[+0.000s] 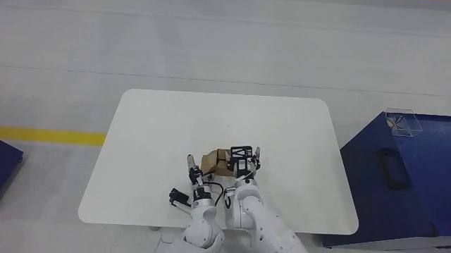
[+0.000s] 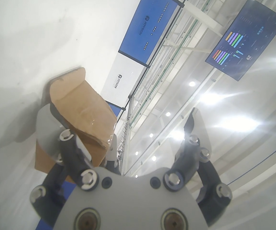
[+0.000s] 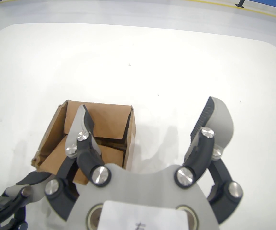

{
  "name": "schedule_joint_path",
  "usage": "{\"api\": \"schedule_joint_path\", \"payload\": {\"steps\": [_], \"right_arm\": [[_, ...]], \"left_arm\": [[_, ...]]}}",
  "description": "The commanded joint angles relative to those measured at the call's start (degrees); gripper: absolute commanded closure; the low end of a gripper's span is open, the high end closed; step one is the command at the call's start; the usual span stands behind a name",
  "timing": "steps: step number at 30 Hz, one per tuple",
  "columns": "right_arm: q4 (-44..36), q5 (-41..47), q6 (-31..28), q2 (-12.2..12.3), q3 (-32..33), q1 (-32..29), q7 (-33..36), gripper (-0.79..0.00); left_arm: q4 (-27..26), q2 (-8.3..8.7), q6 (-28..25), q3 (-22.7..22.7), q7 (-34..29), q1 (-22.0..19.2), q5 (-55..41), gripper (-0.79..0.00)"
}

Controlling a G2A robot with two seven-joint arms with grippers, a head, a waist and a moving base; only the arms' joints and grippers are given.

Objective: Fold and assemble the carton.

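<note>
The carton (image 1: 214, 161) sat at 6 o'clock on the surface (image 1: 162, 130). The right claw (image 3: 147, 111), apart, straddled its wall. The left claw (image 2: 118, 120) was apart too.

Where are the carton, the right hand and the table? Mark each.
carton (image 3: 109, 120), right wrist view, inner back wall.
right hand (image 3: 147, 104), right wrist view, midway between its fingertips.
table (image 3: 152, 56), right wrist view, bare top.

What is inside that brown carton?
The carton shows only folded bottom flaps; one finger of the right gripper hides part of its floor.
</note>
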Motion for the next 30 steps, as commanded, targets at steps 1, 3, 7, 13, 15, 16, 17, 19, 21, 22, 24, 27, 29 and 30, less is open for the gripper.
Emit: {"api": "schedule_joint_path", "payload": {"steps": [1,3,7,13,15,16,17,19,21,22,24,27,29,30], "right_arm": [[0.76,0.03,-0.26,-0.25,-0.09,0.2,-0.08,-0.785],[1.42,0.03,-0.42,-0.51,-0.11,0.38,-0.25,-0.785],[2.42,-0.4,-0.66,-0.94,-0.11,0.7,-0.38,-0.785],[2.29,-0.94,-1.1,-1.32,0.44,0.45,-0.55,-0.785],[2.03,-0.91,-1.71,-1.37,0.81,0.3,-0.33,-0.785],[1.78,-0.83,-2.0,-1.38,1.06,0.21,-0.22,-0.785],[1.59,-0.86,-2.28,-1.37,1.29,0.08,-0.09,-0.785],[1.12,-1.06,-2.89,-1.34,1.72,-0.19,0.25,-0.785],[0.53,-1.29,-3.44,-1.31,2.12,-0.5,0.67,-0.785],[0.12,-1.24,-3.95,-1.28,2.36,-0.67,1.04,-0.785],[-0.82,-1.4,-4.6,-1.14,3.07,-1.08,1.62,-0.785],[-2.85,-2.14,-3.07,-0.76,5.13,-2.13,1.77,-0.785],[-5.41,-2.01,-1.89,-0.31,7.48,-3.42,2.85,-0.785],[-6.87,-2.43,-1.77,0.02,8.64,-4.29,3.51,-0.785]], "left_arm": [[0.4,-0.19,-0.26,-0.93,0.38,-0.47,-0.5,-0.785],[0.78,-0.42,-0.01,-1.6,0.14,-0.96,-1.23,-0.785],[1.93,-0.77,-1.4,-3.11,0.74,-2.09,-0.38,-0.785],[1.38,-1.12,-6.39,-5.27,0.52,-2.55,2.18,-0.785],[0.81,-1.13,-6.59,-5.52,-1.68,-2.31,2.72,-0.785],[0.49,-1.14,-6.65,-5.43,-3.12,-2.23,3.4,-0.785],[0.28,-1.15,-6.76,-5.39,-4.41,-2.05,3.83,-0.785],[-0.32,-1.21,-7.38,-5.37,-6.69,-1.87,4.44,-0.785],[-0.92,-1.3,-7.78,-5.34,-9.0,-1.62,4.2,-0.785],[-1.16,-1.31,-8.06,-5.48,-9.93,-1.58,4.3,-0.785],[-1.59,-1.32,-8.23,-5.52,-12.24,-1.31,4.49,-0.785],[-1.09,-1.32,-5.92,-6.05,-12.92,-1.69,6.35,-0.785],[-0.87,-1.43,-3.4,-6.15,-12.91,-2.13,7.0,-0.785],[-0.72,-1.47,-2.81,-6.29,-12.52,-2.37,7.83,-0.785]]}}
